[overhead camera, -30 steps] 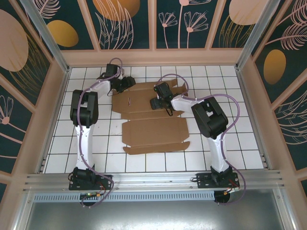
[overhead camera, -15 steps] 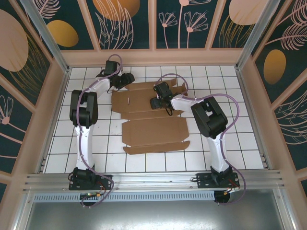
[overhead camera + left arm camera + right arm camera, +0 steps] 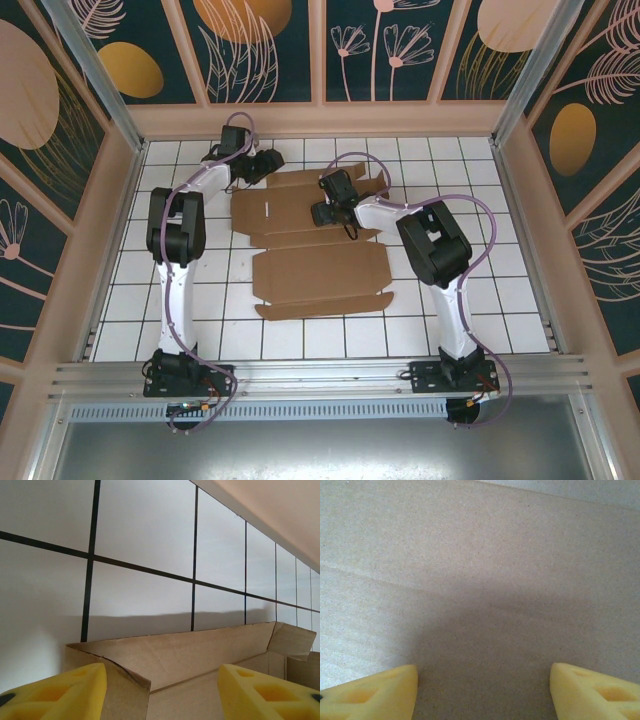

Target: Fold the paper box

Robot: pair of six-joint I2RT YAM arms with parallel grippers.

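The paper box [image 3: 320,275] is a brown cardboard die-cut sheet lying mostly flat on the white tiles, its far part partly folded. My left gripper [image 3: 268,163] is at the sheet's far-left corner. In the left wrist view its yellow fingers [image 3: 55,692] stand apart around a raised far wall of the box [image 3: 190,650], with a corner flap just beside the left finger. My right gripper [image 3: 322,213] hovers low over the far panel. Its jaws are open, and plain cardboard [image 3: 480,570] lies close beneath the right gripper [image 3: 482,692].
White tiled floor [image 3: 130,290] surrounds the sheet on the left, right and near sides. A wooden frame wall [image 3: 320,120] runs along the far edge, close behind the left gripper. An aluminium rail [image 3: 320,375] crosses the near edge by the arm bases.
My left gripper has shifted slightly toward the far wall at the sheet's far-left corner. The right gripper has stayed over the far panel, and the sheet has barely moved.
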